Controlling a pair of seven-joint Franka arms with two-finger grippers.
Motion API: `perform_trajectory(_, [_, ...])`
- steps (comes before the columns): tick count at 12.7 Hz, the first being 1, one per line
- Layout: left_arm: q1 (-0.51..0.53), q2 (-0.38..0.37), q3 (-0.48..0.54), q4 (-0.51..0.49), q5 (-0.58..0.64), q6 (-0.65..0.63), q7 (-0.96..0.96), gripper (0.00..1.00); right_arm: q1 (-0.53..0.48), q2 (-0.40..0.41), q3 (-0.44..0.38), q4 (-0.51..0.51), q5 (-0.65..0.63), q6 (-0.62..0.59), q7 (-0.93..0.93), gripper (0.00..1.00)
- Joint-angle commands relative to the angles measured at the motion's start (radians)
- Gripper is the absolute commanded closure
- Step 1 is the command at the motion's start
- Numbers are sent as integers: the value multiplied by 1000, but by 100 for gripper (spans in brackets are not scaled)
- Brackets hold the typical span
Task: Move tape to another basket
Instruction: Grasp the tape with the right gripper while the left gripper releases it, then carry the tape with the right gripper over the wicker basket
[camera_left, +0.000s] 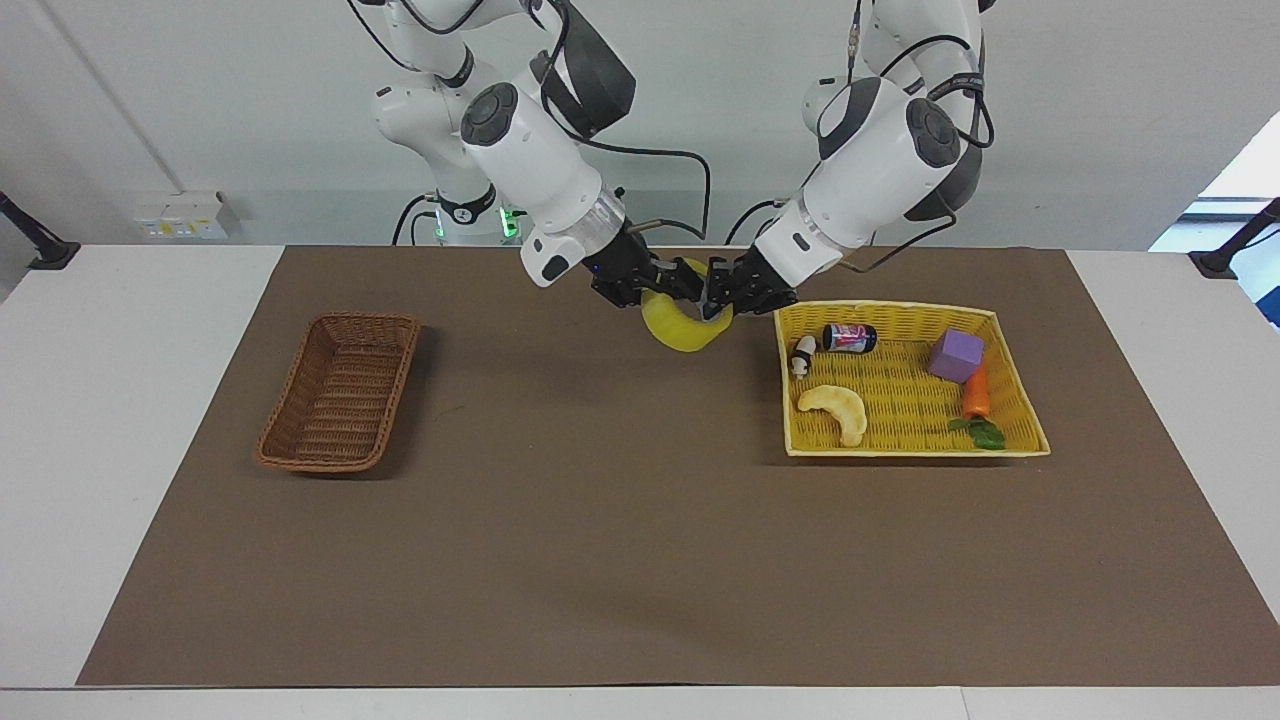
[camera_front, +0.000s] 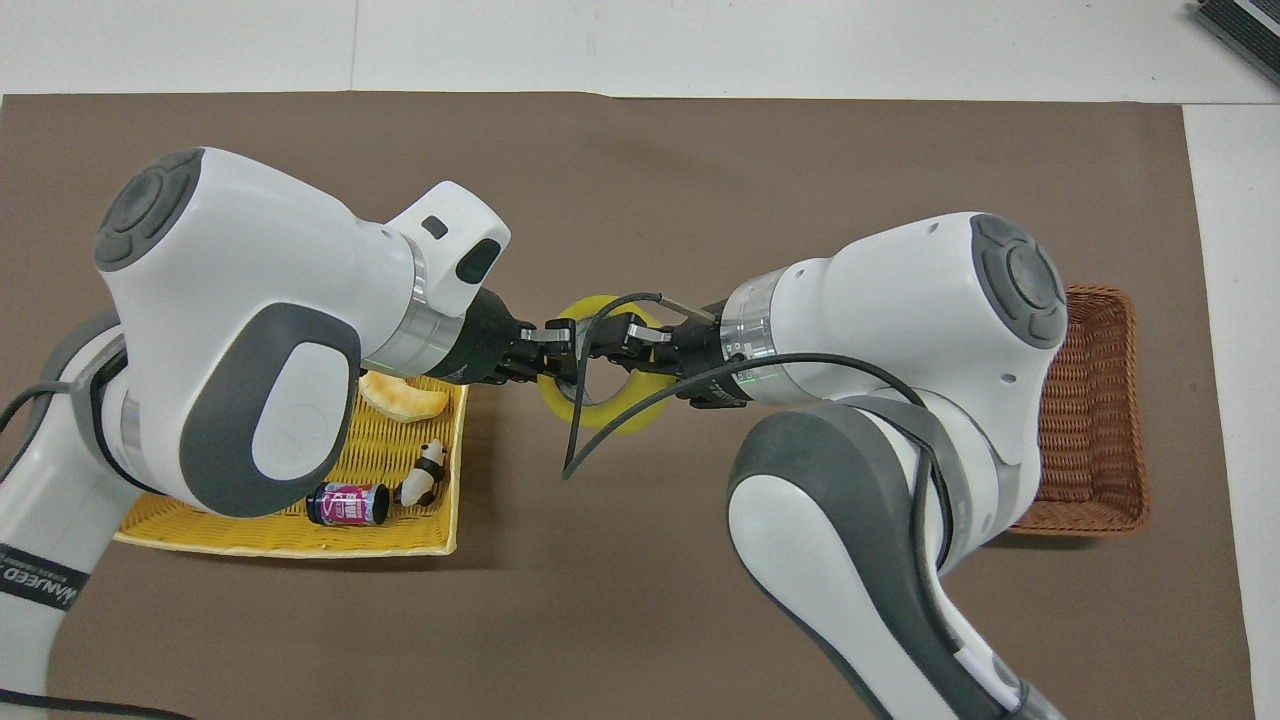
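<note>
Both grippers meet on the wide roll of translucent yellow tape (camera_left: 680, 325), held over the brown mat beside the shallow yellow woven tray (camera_left: 1015, 385): left gripper (camera_left: 722, 296) and right gripper (camera_left: 668, 288) each clamp its rim. We judge a handover; next, the left must release. The deep brown wicker basket (camera_left: 338, 391) is empty; the tray holds a pale banana toy (camera_left: 838, 409), purple block (camera_left: 957, 355), carrot (camera_left: 976, 394) and small bottle (camera_left: 849, 338).

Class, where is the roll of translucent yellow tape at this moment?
The roll of translucent yellow tape hangs above the brown mat, between the left claw and right claw, beside the shallow yellow woven tray.
</note>
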Motion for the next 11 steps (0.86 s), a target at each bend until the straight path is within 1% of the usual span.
perform_trajectory(1, [17, -27, 10, -16, -25, 25, -9, 0, -32, -22, 5, -32, 14, -21, -6, 100])
perform_trajectory(3, [40, -34, 16, -15, -24, 22, -9, 0, -32, -22, 5, -32, 13, -21, -4, 100])
perform_trajectory(6, [112, -42, 16, -7, -15, 5, -3, 0, -35, -19, 3, -32, 6, -19, -9, 100])
perform_trajectory(7, [133, -42, 16, -2, -12, 4, 9, 0, -36, -19, 0, -32, -12, -21, -25, 100])
perform_trajectory(8, [159, -42, 18, -2, 1, 1, 9, 0, -52, -17, -2, -32, -56, -27, -42, 100])
perform_trajectory(9, [190, -43, 18, 2, 22, -27, 9, 0, -76, -14, 0, -30, -91, -37, -61, 100])
perform_trajectory(11, [237, -43, 18, 22, 132, -94, 13, 0, -156, -8, 0, -30, -110, -48, -152, 100])
